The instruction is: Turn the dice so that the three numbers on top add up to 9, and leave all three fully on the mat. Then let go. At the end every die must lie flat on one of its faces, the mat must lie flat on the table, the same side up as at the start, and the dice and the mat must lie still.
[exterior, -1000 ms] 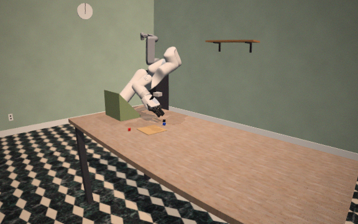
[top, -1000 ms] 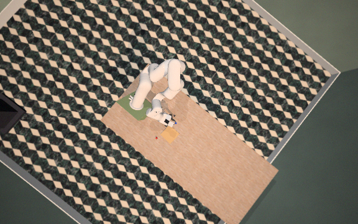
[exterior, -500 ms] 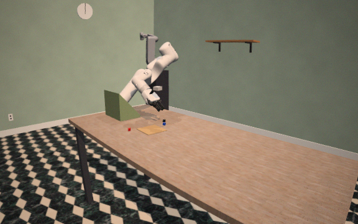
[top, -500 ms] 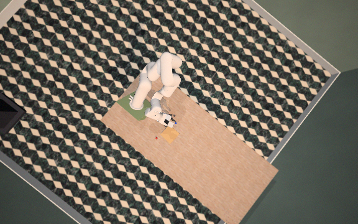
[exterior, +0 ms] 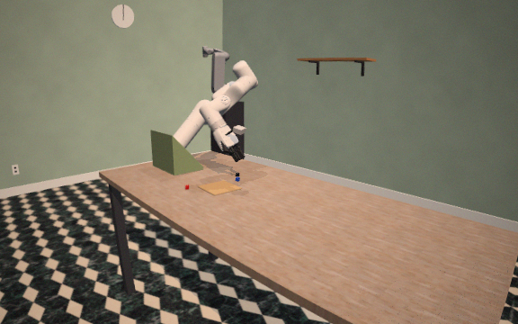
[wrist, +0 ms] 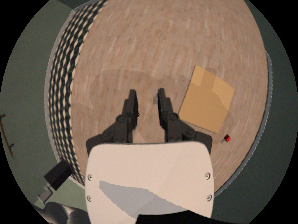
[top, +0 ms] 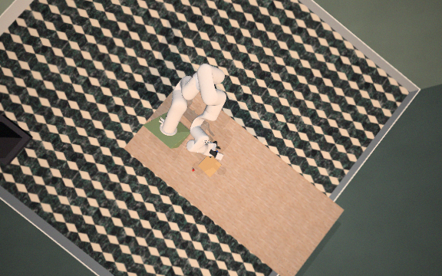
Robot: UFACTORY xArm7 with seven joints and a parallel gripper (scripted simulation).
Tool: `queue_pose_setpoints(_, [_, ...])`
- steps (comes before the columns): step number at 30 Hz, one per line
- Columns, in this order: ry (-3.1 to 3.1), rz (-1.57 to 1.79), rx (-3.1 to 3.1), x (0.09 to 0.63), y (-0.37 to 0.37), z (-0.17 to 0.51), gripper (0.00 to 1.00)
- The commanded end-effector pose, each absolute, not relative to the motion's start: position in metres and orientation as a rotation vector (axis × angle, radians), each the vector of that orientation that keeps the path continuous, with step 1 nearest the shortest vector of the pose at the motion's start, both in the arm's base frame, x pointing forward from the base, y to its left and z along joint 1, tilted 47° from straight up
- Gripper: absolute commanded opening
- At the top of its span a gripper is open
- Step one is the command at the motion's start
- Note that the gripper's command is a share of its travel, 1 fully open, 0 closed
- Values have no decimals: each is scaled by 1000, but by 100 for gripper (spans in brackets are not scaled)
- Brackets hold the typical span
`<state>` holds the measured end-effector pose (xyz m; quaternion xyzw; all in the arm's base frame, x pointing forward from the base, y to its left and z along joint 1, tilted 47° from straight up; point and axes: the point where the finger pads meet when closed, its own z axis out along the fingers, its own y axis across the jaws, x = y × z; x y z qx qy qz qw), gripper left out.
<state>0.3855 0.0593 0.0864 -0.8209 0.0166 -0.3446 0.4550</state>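
Observation:
The tan mat [exterior: 219, 187] [top: 209, 166] [wrist: 209, 99] lies flat on the table with nothing on it. A red die [exterior: 187, 186] [top: 193, 169] [wrist: 226, 139] sits on the table just off the mat's left side. A blue die [exterior: 237, 179] sits on the table just off the mat's far corner. A black die [exterior: 237, 174] shows right above or behind it; I cannot tell if it is stacked. My gripper [exterior: 237, 157] [top: 216, 153] [wrist: 147, 96] hangs above those two dice, its fingers a little apart with only bare table between them. The wrist view hides both dice.
A green wedge [exterior: 169, 155] [top: 179, 138] stands on the table behind the mat, and the arm rises from it. The long wooden table [exterior: 331, 234] stretches away to the right. The table's front edge is close to the red die.

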Motion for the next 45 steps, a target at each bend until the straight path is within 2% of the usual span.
queue_pose_setpoints(1, [-40, -680, -2038, 395, 63, 92, 31])
queue_pose_setpoints(18, [-213, -225, -2260, 410, 38, 99, 31])
queue_pose_setpoints(26, [-232, -154, -2318, 413, 28, 100, 31])
queue_pose_setpoints(27, [-232, -154, -2318, 413, 28, 100, 100])
queue_pose_setpoints(45, [-252, -163, -2316, 413, 28, 100, 100])
